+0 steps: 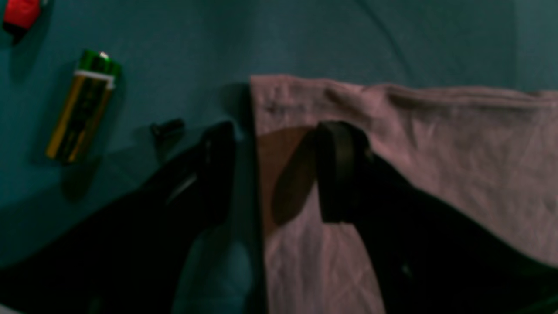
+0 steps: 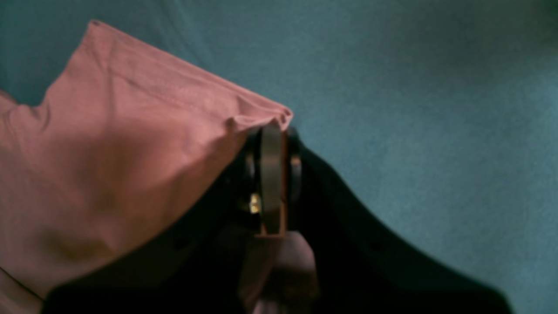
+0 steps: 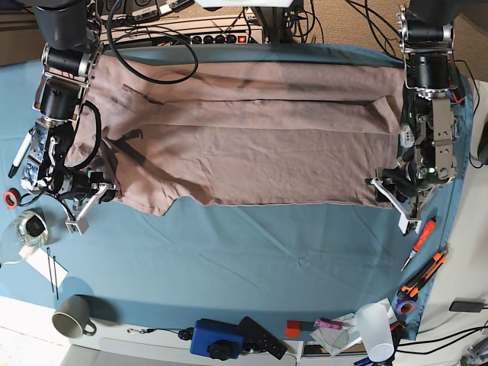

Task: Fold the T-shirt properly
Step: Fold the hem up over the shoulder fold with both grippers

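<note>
The dusty-pink T-shirt (image 3: 252, 137) lies spread wide across the teal table cloth (image 3: 252, 252), its long lower edge toward the front. In the left wrist view my left gripper (image 1: 277, 135) stands open astride the T-shirt's (image 1: 436, 148) side edge near a corner, one finger over the cloth and the other over the fabric. In the base view, this gripper (image 3: 393, 200) is at the shirt's right end. My right gripper (image 2: 272, 144) is shut on a corner of the T-shirt (image 2: 122, 131), with a strip of fabric pinched between its fingers. It (image 3: 88, 204) is at the shirt's left end.
A gold-and-green battery (image 1: 83, 107), a small black screw (image 1: 168, 128) and a red object (image 1: 19, 13) lie beside the left gripper. Screwdrivers (image 3: 423, 259) lie at the right edge. A grey mug (image 3: 72, 316), blue box (image 3: 217, 339) and plastic cup (image 3: 374, 328) line the front.
</note>
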